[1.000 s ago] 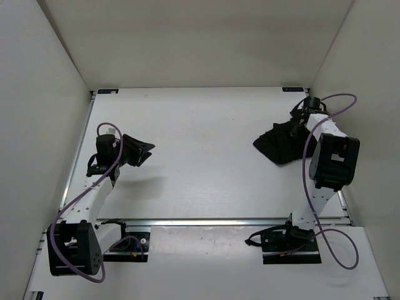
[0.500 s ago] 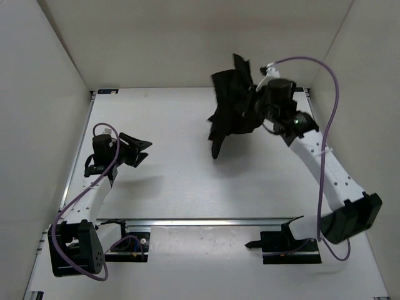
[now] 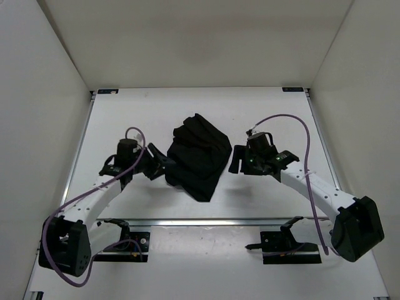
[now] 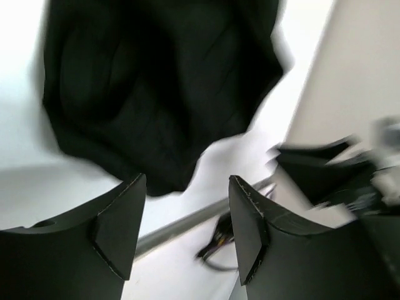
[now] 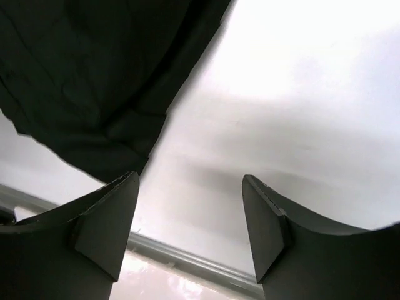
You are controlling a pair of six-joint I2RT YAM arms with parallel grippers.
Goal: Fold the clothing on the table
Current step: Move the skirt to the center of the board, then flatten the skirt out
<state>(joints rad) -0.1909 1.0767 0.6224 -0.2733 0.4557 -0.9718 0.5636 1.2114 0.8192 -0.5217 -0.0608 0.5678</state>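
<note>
From my remote station: the black pleated clothing (image 3: 199, 156) lies in a crumpled heap on the white table (image 3: 144, 112). It sits about midway between the left and right edges, slightly toward the near side, and its lowest corner points at the near rail (image 3: 219, 220).

The left gripper (image 3: 164, 165) sits just beside the heap's left edge with its jaws spread and nothing between them. I cannot tell whether a fingertip brushes the fabric. From the left wrist camera, which is blurred, the left gripper (image 4: 187, 181) faces the dark cloth (image 4: 156, 94), which lies ahead of the fingertips with white tabletop showing below it.

The right gripper (image 3: 235, 161) sits just beside the heap's right edge, also partly open and empty. From the right wrist camera, bare tabletop (image 5: 281, 94) fills the gap between the fingers of the right gripper (image 5: 190, 178), and the clothing (image 5: 81, 75) fills the upper left.

Plain white walls (image 3: 200, 44) close in the left, far and right sides. Thin metal rails run along the table's side edges (image 3: 78, 156). Purple cables (image 3: 294, 122) loop along both arms, and black mounting plates (image 3: 290, 240) hold the bases at the near edge.
</note>
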